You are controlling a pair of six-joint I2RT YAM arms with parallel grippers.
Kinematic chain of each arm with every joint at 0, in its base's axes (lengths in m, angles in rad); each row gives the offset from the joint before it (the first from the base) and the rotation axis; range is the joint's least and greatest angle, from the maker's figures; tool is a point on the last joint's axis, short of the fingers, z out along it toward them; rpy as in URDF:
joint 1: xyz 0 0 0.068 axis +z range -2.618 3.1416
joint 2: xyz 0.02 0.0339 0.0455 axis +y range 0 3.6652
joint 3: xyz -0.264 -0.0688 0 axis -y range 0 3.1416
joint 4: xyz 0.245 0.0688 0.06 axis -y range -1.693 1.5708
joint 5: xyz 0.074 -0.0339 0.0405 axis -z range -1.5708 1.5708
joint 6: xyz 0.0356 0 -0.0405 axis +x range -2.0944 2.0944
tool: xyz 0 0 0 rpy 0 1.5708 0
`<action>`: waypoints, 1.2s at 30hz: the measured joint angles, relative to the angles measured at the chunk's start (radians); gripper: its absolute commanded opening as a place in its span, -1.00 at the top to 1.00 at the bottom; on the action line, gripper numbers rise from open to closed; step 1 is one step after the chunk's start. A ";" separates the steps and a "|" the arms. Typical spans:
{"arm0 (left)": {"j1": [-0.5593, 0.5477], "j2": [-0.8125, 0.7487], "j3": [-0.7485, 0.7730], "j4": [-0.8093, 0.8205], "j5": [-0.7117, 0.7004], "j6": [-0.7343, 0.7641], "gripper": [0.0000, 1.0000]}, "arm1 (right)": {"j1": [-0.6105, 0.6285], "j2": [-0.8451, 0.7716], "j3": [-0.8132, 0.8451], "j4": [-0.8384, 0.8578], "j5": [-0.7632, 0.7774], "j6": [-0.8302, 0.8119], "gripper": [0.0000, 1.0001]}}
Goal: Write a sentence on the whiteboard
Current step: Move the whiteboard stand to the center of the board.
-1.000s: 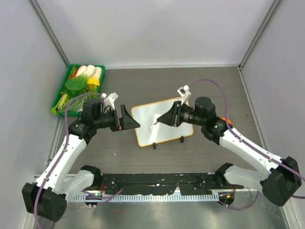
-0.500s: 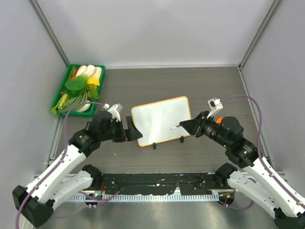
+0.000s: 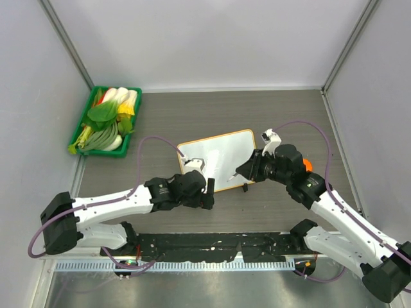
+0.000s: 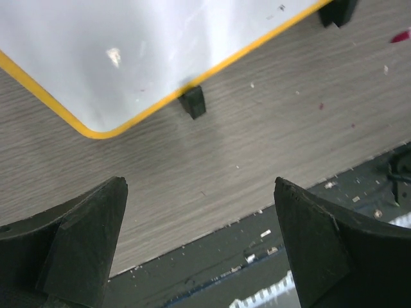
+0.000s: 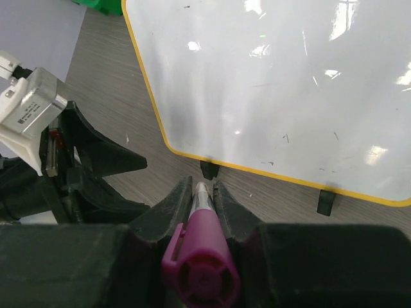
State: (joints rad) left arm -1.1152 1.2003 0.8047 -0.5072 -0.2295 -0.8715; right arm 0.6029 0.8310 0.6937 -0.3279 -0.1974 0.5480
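**1. Surroundings.** At far left, a green plastic tray of leafy vegetables sits against the wall, well apart from the work. I leave it alone.

**2. Left pincer.** My left pincer is released. In its wrist view the two black fingers stand wide apart, with the grey wood-grain table, its dark edge strip and part of a white toothed rail between them. It hovers just off the near edge of the small white rectangular whiteboard with rounded corners and a thin orange frame, beside the board's left black clip foot.

**3. Step in hand (my judgement).** I am bringing the marker tip to the board for the first stroke.
- None of the sentence is readable on the white face. I see only faint specks and glare.
- The first letter should start toward the far left corner, which leaves room for two lines.
- Pressure should be light and even, because the board rests on small feet and may slide.
- The left pincer is well placed to brace the frame.

**4. Right pincer.** My right pincer is clenched on a purple-pink marker, tip forward.
- From above, the tip lies over the near right part of the board, close to the right foot.
- I cannot tell whether the tip touches the surface.
- Most of the writing surface lies ahead of the tip.
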 measured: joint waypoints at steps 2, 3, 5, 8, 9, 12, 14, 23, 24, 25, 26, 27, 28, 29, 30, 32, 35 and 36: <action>-0.014 0.021 0.000 -0.001 -0.045 -0.016 -0.99 | -0.035 0.008 -0.005 0.027 -0.037 0.005 0.99; -0.018 0.024 0.000 -0.001 -0.061 -0.020 -0.99 | -0.053 0.010 -0.010 0.040 -0.058 0.009 0.99; -0.031 0.017 -0.009 0.008 -0.091 -0.029 -0.88 | -0.105 0.012 -0.032 0.088 -0.121 0.021 0.99; -0.036 -0.016 -0.058 0.049 -0.112 -0.039 -0.68 | -0.167 0.012 -0.071 0.136 -0.190 0.033 0.99; -0.036 -0.031 -0.086 0.071 -0.116 -0.039 -0.66 | -0.180 0.012 -0.080 0.144 -0.204 0.033 0.99; -0.038 -0.040 -0.130 0.100 -0.123 -0.042 -0.63 | -0.199 0.019 -0.089 0.152 -0.239 0.030 0.99; -0.049 -0.029 -0.132 0.110 -0.136 -0.044 -0.62 | -0.203 0.029 -0.089 0.166 -0.254 0.026 0.99; -0.155 0.177 -0.083 0.172 -0.256 -0.097 -0.20 | -0.216 0.044 -0.089 0.185 -0.249 -0.004 0.99; -0.168 0.198 -0.078 0.175 -0.277 -0.103 -0.20 | -0.219 0.050 -0.089 0.189 -0.249 -0.007 0.99; -0.176 0.217 -0.071 0.175 -0.292 -0.114 -0.20 | -0.222 0.055 -0.089 0.192 -0.249 -0.010 0.99; -0.182 0.239 -0.062 0.177 -0.307 -0.121 -0.20 | -0.225 0.065 -0.089 0.193 -0.249 -0.015 0.99; -0.184 0.256 -0.053 0.179 -0.319 -0.126 -0.20 | -0.226 0.072 -0.089 0.194 -0.249 -0.018 0.99; -0.187 0.275 -0.043 0.180 -0.332 -0.135 -0.20 | -0.229 0.081 -0.089 0.195 -0.250 -0.021 0.99; -0.188 0.297 -0.032 0.183 -0.345 -0.144 -0.20 | -0.231 0.087 -0.089 0.196 -0.250 -0.023 0.99; -0.189 0.311 -0.025 0.185 -0.353 -0.148 -0.20 | -0.233 0.093 -0.089 0.198 -0.251 -0.024 0.99; -0.190 0.344 -0.010 0.184 -0.373 -0.163 -0.21 | -0.236 0.101 -0.089 0.201 -0.253 -0.026 0.99; -0.190 0.389 0.002 0.182 -0.400 -0.187 -0.21 | -0.241 0.102 -0.089 0.205 -0.256 -0.028 0.99; -0.190 0.405 0.005 0.181 -0.408 -0.193 -0.21 | -0.244 0.102 -0.089 0.208 -0.258 -0.029 0.99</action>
State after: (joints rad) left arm -1.3052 1.6054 0.8101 -0.3260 -0.6373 -1.0645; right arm 0.3592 0.9333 0.6048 -0.1200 -0.4557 0.5186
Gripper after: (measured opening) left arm 0.603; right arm 0.235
